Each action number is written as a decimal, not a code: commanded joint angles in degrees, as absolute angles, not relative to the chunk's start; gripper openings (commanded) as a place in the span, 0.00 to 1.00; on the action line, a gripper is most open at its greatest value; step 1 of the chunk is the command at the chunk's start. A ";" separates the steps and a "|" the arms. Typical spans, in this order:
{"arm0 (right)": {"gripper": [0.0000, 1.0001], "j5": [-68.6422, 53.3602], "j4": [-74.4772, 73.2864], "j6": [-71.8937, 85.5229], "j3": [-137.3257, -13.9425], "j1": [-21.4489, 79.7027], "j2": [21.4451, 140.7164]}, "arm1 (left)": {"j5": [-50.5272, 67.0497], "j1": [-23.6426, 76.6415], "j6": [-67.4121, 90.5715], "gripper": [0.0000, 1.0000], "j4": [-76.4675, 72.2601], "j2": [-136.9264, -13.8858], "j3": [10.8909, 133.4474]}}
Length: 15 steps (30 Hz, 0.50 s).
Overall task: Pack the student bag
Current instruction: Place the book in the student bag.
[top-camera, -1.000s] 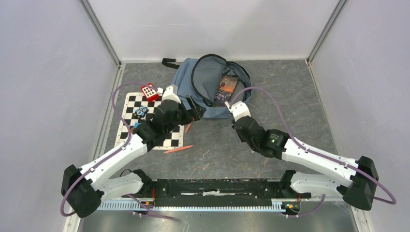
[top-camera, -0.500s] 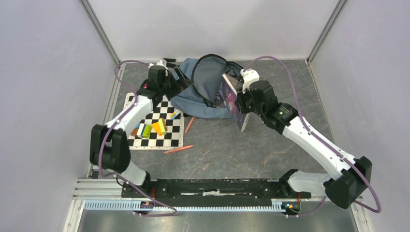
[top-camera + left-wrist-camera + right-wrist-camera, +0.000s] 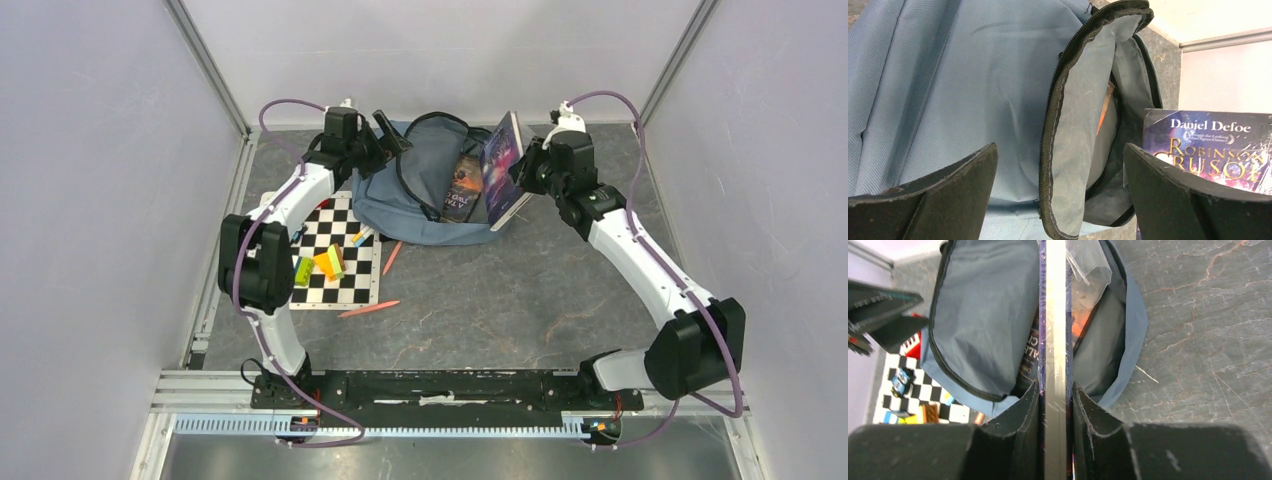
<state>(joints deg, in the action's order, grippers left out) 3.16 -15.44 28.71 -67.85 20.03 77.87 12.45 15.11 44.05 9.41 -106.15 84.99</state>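
Note:
The student bag [image 3: 400, 205] lies at the back of the table with its main compartment unzipped; a dark book [image 3: 466, 187] lies inside. My right gripper [image 3: 528, 170] is shut on a purple "Robinson Crusoe" book [image 3: 500, 165] and holds it upright on edge at the right side of the bag's opening. The right wrist view shows the book's page edge [image 3: 1055, 315] between my fingers [image 3: 1025, 415], over the open bag [image 3: 983, 305]. My left gripper [image 3: 392, 135] is open at the bag's back left. In the left wrist view the zipper rim [image 3: 1050, 135] lies between its jaws, untouched, and the book [image 3: 1213, 145] shows at right.
A checkered mat [image 3: 345, 285] lies left of the bag with coloured blocks [image 3: 325, 262] on it. Two orange pens [image 3: 368, 308] [image 3: 391, 257] lie on the table beside the mat. A toy car [image 3: 899, 381] sits on the mat. The enclosure's walls stand close behind the bag.
My right gripper has carried the book up and back, from the bag's front right to its right opening. My left gripper has moved back along the bag's left rim.

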 commanded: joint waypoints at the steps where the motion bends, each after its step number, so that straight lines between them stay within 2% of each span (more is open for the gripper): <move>1: 0.00 -1.37 -2.66 36.65 -69.07 17.97 78.41 | 12.88 15.18 46.74 1.00 13.53 -108.48 88.90; 3: 0.00 -2.80 -2.57 39.55 -69.20 17.16 80.25 | 13.13 15.28 49.30 0.99 13.35 -109.30 88.48; 4: 0.00 -3.59 -2.20 40.75 -69.05 16.70 80.97 | 13.79 15.53 49.81 0.94 12.81 -109.54 88.39; 8: 0.00 -5.44 2.69 45.22 -67.61 15.95 83.78 | 14.71 16.52 49.05 0.58 13.41 -109.40 88.60; 12: 0.00 -5.50 3.56 45.97 -69.09 15.91 87.70 | 16.68 16.61 48.05 0.15 13.66 -107.18 88.15; 13: 0.00 -5.53 3.66 45.97 -69.26 15.94 88.31 | 16.70 16.67 47.91 0.06 13.34 -105.83 87.65; 14: 0.00 -5.45 3.83 46.18 -69.13 15.87 88.65 | 16.62 16.78 47.66 0.02 12.63 -104.46 86.90; 15: 0.00 -5.41 4.63 46.44 -68.80 15.93 88.87 | 16.48 16.87 47.47 0.02 11.38 -102.56 86.17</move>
<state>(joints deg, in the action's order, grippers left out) -3.81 -6.33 43.00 -66.65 16.08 89.30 14.39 16.47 48.18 14.06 -109.54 86.61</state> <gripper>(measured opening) 0.282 0.060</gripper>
